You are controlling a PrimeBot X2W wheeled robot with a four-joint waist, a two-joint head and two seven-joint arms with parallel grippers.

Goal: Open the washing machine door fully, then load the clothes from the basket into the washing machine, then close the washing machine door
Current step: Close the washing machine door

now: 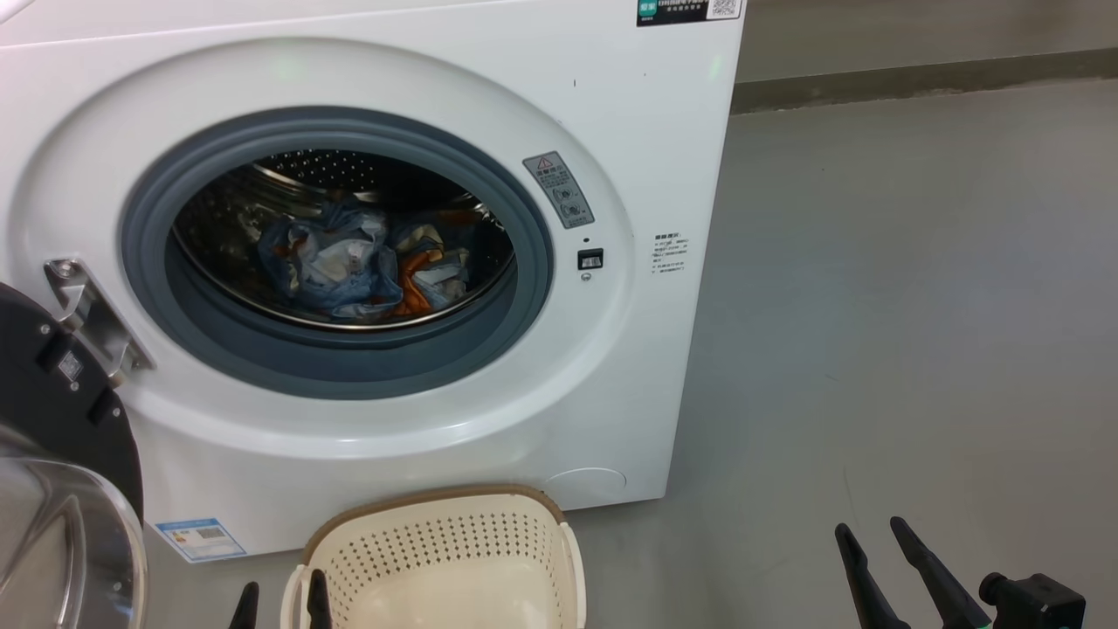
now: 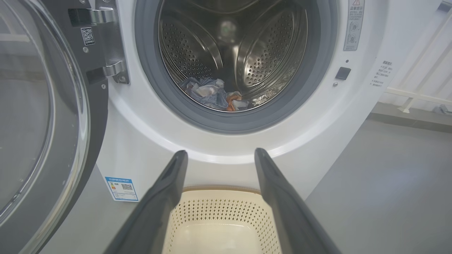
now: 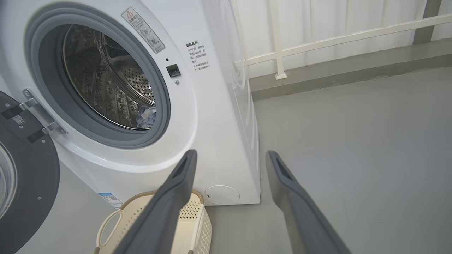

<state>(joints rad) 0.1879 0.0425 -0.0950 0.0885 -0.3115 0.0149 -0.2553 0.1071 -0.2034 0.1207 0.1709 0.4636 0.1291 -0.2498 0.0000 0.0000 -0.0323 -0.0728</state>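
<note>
Head view: clothes in the drum, door wide open, closing left to do

Across the upper left stands a big white boxy front-loading washing machine [image 1: 611,131]. Its large round glossy black door [image 1: 52,384], with a bulging clear glass window, is swung open at the far left on a metal hinge [image 1: 87,314]. Light blue printed clothes [image 1: 358,262] with orange patches lie heaped low in the perforated steel drum [image 1: 332,170], close behind the grey rubber gasket [image 1: 148,262]. A small cream-white perforated plastic basket [image 1: 454,533] with a brown rim stands on the grey floor [image 1: 917,306], just before the machine's front. What shows of its inside is bare.

At the lower left is the left gripper [image 1: 283,578], beside the basket's left handle, its fingers spread and holding nothing. At the lower right is the right gripper [image 1: 869,524], over bare floor and well apart from the machine, likewise spread and empty.

Loading looks finished, so the risks belong to closing the door:

- **Slipping:** the door's face is glossy and its window curved, so a thin finger pushing there could skid off and leave the door half shut.
- **Weak push:** the catch may fail to reach the small black latch socket [image 1: 590,259] on the right of the opening.
- **Trapped cloth:** the heap sits near the drum's front lip, and a fold over the gasket would be pinched.
- **Basket:** it stands below the opening, so an arm sweeping low with the door might knock it.
</note>
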